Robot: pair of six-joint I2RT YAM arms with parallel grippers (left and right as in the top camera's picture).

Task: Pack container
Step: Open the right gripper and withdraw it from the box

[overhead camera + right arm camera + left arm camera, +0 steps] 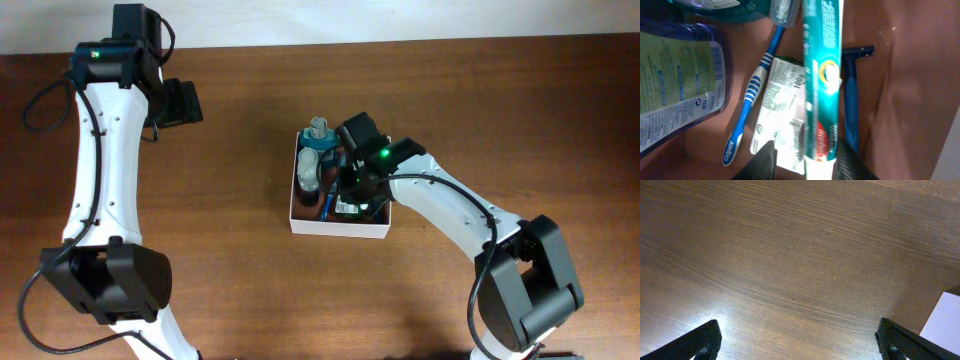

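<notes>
The container (338, 232), a square white-walled box with a reddish-brown floor (910, 75), sits mid-table. My right gripper (350, 195) reaches down into it. In the right wrist view its jaws (805, 160) stand apart around the end of a green-and-white toothpaste tube (821, 75). The right finger is against the tube and the left finger is off it. A blue toothbrush (752, 95), a blue razor (851, 100), a white sachet (782, 115) and a blue labelled bottle (675, 85) lie in the box. My left gripper (185, 102) hangs open over bare wood (800, 345).
More bottles fill the container's left side (312, 165). A white corner (945, 325) shows at the lower right of the left wrist view. The brown wooden table (230, 250) surrounds the box, with its far edge along the top of the overhead view.
</notes>
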